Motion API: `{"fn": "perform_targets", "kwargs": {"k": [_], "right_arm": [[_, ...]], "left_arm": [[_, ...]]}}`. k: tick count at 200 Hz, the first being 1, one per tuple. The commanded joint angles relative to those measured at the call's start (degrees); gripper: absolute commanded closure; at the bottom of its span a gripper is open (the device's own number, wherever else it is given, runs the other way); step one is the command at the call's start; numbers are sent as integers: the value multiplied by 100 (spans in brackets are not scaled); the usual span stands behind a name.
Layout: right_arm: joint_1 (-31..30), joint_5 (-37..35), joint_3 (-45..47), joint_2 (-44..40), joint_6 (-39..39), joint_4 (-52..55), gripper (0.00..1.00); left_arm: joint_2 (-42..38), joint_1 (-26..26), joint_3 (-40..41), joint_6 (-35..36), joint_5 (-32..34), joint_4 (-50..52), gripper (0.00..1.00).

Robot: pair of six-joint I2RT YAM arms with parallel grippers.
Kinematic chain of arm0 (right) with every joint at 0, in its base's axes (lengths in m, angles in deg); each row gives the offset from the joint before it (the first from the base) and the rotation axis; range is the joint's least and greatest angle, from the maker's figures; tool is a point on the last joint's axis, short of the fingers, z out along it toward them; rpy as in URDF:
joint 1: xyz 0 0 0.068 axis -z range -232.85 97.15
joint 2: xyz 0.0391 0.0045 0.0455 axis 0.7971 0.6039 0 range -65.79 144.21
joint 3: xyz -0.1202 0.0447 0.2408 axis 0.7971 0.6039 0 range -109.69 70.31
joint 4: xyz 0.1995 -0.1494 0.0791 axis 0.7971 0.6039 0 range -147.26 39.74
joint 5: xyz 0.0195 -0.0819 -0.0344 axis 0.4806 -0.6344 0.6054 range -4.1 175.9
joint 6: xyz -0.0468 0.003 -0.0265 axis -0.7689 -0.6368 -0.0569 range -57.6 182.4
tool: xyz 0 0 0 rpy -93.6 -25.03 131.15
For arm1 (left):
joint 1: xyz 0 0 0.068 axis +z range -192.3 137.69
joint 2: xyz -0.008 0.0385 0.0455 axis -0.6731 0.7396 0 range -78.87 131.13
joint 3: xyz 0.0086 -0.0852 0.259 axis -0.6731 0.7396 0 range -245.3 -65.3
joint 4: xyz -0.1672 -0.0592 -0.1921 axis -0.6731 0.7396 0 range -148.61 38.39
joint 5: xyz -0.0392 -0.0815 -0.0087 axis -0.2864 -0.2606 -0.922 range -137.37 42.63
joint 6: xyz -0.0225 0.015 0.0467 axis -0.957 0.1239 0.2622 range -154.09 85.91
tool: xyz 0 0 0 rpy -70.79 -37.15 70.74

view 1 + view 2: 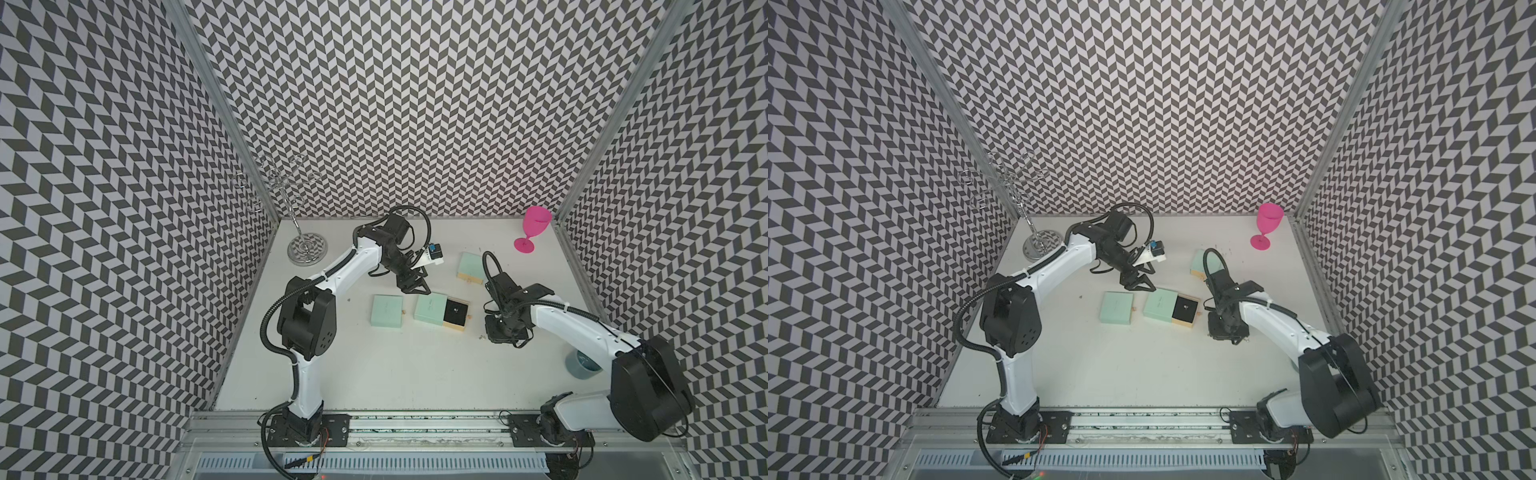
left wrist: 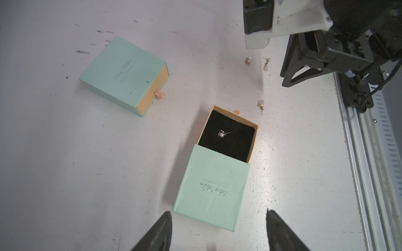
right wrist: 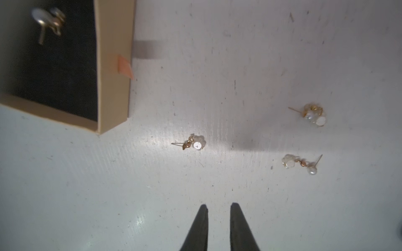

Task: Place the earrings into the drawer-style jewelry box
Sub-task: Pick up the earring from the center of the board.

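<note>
The left pincer (image 2: 217,210), released, hovers beside the mint jewelry box (image 2: 212,187), one pearl earring (image 2: 221,134) in its drawer (image 2: 256,128). The right pincer (image 3: 219,204), barely parted and empty, has three earrings (image 3: 194,144) ahead on the desk (image 3: 239,65): likely light, slippery, fragile; pinch the bead cluster.

- "Best Wishes" stands in silvery script on the mint sleeve (image 2: 212,189) of the open jewelry box (image 2: 235,147), just ahead of the left gripper (image 2: 218,210). From that wrist the words run upside down, and the finer lines beside them are too small to read.
- "Best Wishes" stands in the same script on the lid of the closed mint box (image 2: 124,76), farther ahead of that gripper and off to one side. The small print under it cannot be read.
- A tiny dark mark sits on the white round disc of the earring (image 3: 196,145) ahead of the right gripper (image 3: 218,206). Whether it is a digit or a letter cannot be told.
</note>
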Motion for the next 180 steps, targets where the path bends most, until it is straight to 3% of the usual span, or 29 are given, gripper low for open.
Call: {"fn": "perform_targets", "kwargs": {"k": [1,103,180], "right_arm": [[-16,210,31,46,53,-420,79],[-154,155,-276,1077,-321,-748,77],[-254,-108,-450,1399,-407,-746,77]], "left_arm": [[-115,-73,77,76,-142,114,30],[-253,-135,365,-89,-90,-156,30],[-303,-135,509,-94,-46,-233,30]]}}
